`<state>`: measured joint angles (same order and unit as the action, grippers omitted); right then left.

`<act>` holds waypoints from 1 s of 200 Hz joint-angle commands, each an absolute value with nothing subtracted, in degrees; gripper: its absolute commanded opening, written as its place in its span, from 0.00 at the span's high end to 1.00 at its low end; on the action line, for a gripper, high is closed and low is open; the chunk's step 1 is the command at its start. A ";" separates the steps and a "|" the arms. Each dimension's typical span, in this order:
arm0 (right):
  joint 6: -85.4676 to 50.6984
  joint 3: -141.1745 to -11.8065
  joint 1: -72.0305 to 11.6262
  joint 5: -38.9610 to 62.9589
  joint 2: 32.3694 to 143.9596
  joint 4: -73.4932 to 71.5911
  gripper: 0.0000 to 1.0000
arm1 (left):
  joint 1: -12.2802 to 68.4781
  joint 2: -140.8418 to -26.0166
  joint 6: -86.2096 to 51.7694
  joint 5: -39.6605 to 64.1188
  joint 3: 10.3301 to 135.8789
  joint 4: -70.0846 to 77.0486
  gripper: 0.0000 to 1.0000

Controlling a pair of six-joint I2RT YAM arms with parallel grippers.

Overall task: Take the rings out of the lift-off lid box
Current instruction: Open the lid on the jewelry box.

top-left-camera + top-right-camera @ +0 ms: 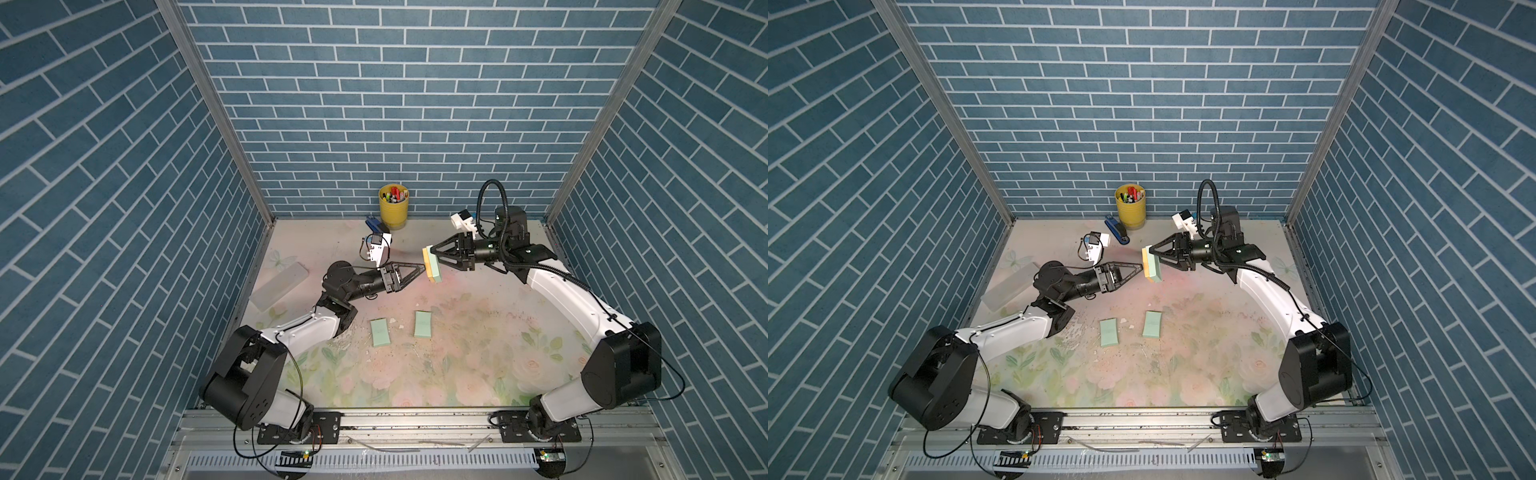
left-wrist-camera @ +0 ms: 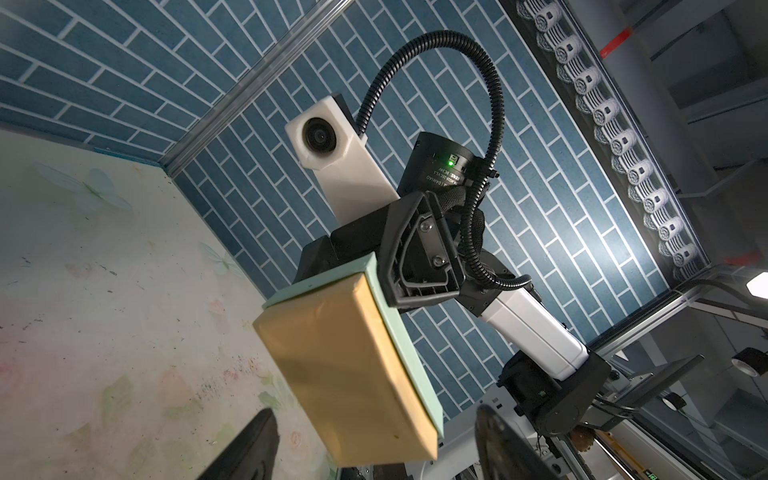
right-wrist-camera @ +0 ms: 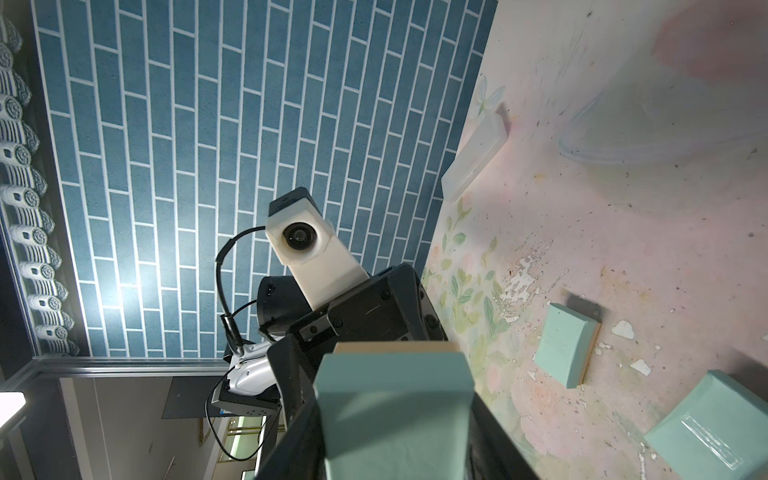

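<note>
The lift-off lid box [image 1: 433, 268] [image 1: 1153, 268] hangs on edge above the back of the table, with a mint-green part and a tan part [image 2: 345, 374]. My right gripper [image 1: 434, 253] [image 3: 395, 436] is shut on the mint-green part [image 3: 395, 399]. My left gripper [image 1: 417, 272] [image 2: 374, 453] is open. Its tips stand to either side of the tan end, with a gap on each side. The rings are hidden. Two more mint-green boxes [image 1: 380, 332] [image 1: 423, 324] lie flat on the table, and the right wrist view shows both boxes [image 3: 565, 349] [image 3: 706, 428].
A yellow cup of pens [image 1: 393, 205] stands at the back wall with a blue stapler [image 1: 376, 226] beside it. A long translucent white box [image 1: 278, 286] lies by the left wall. The floral table top [image 1: 457, 365] has flaking paint near the flat boxes.
</note>
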<state>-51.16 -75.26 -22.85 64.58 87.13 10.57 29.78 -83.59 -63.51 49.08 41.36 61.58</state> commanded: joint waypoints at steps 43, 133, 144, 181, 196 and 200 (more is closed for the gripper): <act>-54.52 -75.06 -24.53 67.21 87.72 4.21 0.60 | 30.44 -85.90 -66.71 50.42 43.09 66.86 0.32; -54.59 -74.79 -24.96 67.94 88.27 4.04 0.60 | 30.46 -86.18 -67.32 50.43 43.28 67.49 0.48; -54.58 -74.55 -24.92 67.94 88.31 4.05 0.60 | 30.41 -86.26 -67.32 50.53 43.38 67.59 0.51; -54.58 -74.53 -25.05 68.02 88.36 4.17 0.60 | 30.46 -86.38 -67.68 50.79 43.40 67.92 0.54; -54.42 -74.77 -25.05 68.11 88.25 4.52 0.59 | 30.44 -86.62 -68.21 51.06 43.50 68.66 0.54; -54.26 -74.87 -25.02 68.16 88.23 4.77 0.59 | 30.42 -86.77 -68.48 51.09 43.40 69.14 0.54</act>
